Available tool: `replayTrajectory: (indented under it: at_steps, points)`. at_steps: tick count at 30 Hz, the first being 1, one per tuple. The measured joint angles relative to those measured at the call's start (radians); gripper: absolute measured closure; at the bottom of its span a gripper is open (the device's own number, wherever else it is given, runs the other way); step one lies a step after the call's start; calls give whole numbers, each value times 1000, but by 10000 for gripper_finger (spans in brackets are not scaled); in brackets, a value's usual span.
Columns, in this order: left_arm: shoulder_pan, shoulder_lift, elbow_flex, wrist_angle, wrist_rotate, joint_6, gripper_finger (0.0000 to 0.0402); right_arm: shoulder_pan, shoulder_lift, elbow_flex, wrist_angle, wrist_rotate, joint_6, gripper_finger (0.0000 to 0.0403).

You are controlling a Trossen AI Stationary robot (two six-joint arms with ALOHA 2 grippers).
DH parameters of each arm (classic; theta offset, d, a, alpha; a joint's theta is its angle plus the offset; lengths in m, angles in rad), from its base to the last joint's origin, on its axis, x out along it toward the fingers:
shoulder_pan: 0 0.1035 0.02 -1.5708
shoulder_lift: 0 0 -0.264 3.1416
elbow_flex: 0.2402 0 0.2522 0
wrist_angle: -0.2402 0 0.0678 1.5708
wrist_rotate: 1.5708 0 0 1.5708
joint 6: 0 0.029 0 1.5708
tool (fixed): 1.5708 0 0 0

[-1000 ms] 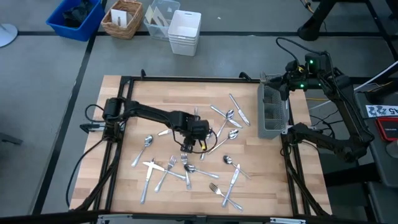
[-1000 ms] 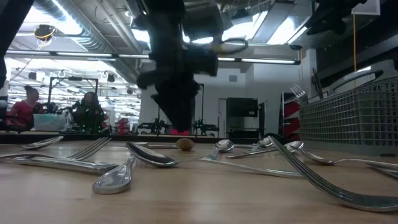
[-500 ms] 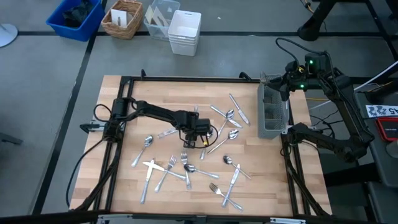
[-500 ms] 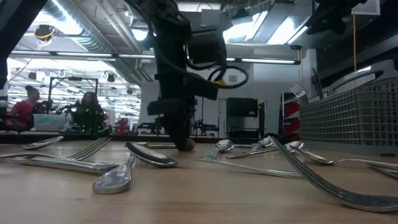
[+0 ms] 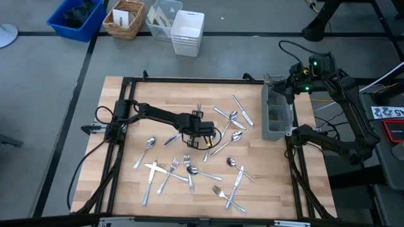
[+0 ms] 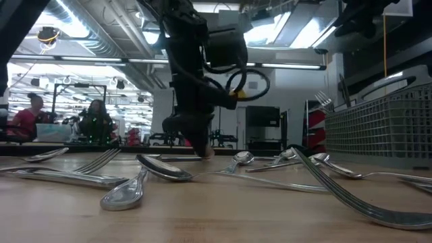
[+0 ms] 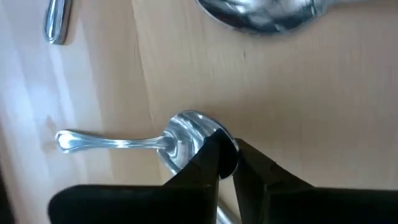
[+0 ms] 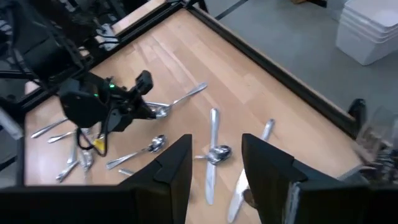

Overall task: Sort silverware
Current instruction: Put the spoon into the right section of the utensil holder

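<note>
Silverware lies scattered over the wooden table: spoons, forks and knives. At the middle of the table my left gripper is down at the tabletop, shut on one small spoon. That spoon's handle points toward the far edge. My right gripper hangs open and high at the far right, above the dark mesh caddy. Nothing is between its fingers. My left gripper pinches the rim of the spoon's bowl, at the end away from the handle, between its two fingers. The fingers slant steeply down from above and from the table's left. The spoon lies flat, its handle on the wood.
More spoons lie close to the right of my left gripper. The caddy's mesh wall stands at the right edge. A blue bin, a wicker basket and a white container sit beyond the far edge. People are far behind.
My left gripper has come down to the tabletop, tipping steeper, and its open fingers have shut on the spoon's bowl. The spoon stays lying on the wood. My right arm has kept still.
</note>
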Motion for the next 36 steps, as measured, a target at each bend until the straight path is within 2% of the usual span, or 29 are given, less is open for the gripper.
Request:
replayTrajectory:
  at_steps: [6, 10, 16, 23, 27, 33, 36]
  points:
    - [-25, 1, 39, -16, -12, 5, 386, 0, -29, 0, -2, -69, -33, 260]
    - [-34, -17, 67, -10, 7, 14, 387, 0, -66, 0, -2, -77, -48, 260]
    - [-33, -115, 83, 38, 22, 13, 401, 0, -143, -12, 13, -78, -49, 260]
    - [-20, -229, 84, 188, 50, 14, 401, 0, -264, -144, 58, -87, -48, 260]
    - [-2, -250, 84, 323, 147, 14, 401, 0, -323, -237, 119, -133, -46, 260]
    - [38, -245, 85, 580, 390, -43, 401, -1, -385, -345, 193, -181, -45, 260]
    - [53, -243, 85, 682, 449, -74, 401, -1, -405, -379, 209, -181, -45, 260]
